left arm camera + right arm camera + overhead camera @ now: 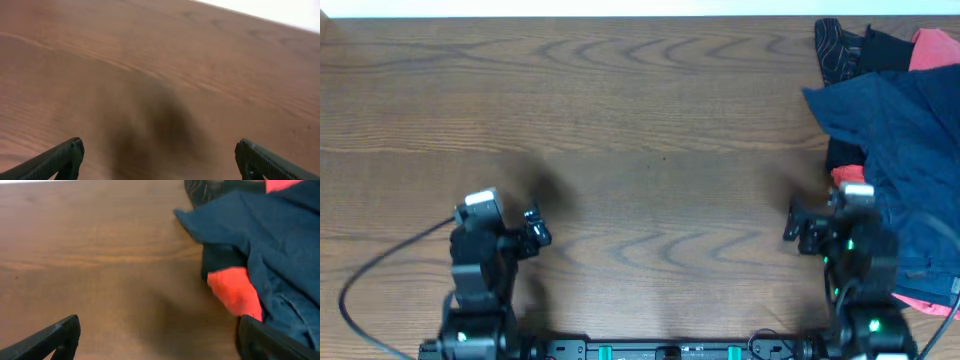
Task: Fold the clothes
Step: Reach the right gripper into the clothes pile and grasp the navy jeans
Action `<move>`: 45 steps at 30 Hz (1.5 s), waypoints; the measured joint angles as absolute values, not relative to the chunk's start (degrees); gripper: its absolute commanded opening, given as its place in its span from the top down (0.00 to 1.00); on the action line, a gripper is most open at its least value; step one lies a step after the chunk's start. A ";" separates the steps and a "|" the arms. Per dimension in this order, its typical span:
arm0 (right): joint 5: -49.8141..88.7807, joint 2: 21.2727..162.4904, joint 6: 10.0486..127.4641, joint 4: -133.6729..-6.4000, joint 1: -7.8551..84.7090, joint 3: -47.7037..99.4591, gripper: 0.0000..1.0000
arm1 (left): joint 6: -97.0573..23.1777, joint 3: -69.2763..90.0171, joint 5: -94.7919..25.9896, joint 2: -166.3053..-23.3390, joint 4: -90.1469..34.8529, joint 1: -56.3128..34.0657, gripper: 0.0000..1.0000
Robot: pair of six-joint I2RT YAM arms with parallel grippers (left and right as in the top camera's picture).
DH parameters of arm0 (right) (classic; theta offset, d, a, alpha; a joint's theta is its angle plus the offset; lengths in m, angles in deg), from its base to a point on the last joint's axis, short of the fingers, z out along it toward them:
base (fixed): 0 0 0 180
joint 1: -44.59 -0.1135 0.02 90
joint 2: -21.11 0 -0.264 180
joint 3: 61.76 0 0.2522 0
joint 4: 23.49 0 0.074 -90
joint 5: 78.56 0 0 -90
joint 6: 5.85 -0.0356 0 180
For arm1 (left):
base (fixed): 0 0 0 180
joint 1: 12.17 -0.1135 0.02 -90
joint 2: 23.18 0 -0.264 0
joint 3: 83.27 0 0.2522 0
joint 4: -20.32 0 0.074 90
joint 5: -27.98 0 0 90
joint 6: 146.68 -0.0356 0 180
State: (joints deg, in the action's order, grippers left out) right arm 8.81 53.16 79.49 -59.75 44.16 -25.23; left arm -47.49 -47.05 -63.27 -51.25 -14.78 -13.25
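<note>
Both arms sit folded low at the near edge of the table (650, 110). The left gripper (536, 232) is over the wood, jaws spread wide and holding nothing. The right gripper (802, 228) is likewise wide apart and empty, just beside the clothes (900, 120), which are heaped at the table's far right, with coral-red cloth (232, 290) showing under the navy.

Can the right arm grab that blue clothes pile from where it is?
Probably yes. The right pincer is open, the clothes pile lies right beside its finger, and nothing sits between them.
</note>
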 measured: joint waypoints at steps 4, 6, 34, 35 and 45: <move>8.46 68.55 79.44 -68.69 45.59 -12.75 0.01 | -47.49 -37.12 -63.23 -62.57 -24.07 -13.25 0.02; 8.41 76.11 79.60 -71.75 46.66 -6.90 0.01 | -47.49 -32.67 -63.23 -67.80 -28.27 -13.25 0.02; -4.70 116.87 81.67 -51.29 58.63 4.62 0.99 | -47.49 -24.88 -60.24 -80.08 -34.35 -13.25 0.02; -4.96 116.61 81.67 -51.05 58.68 4.62 0.99 | -47.49 -24.88 -60.24 -80.08 -34.37 -13.25 0.02; 10.12 101.40 85.78 -52.39 57.32 4.84 0.99 | -47.49 -24.88 -60.24 -80.08 -34.35 -13.25 0.02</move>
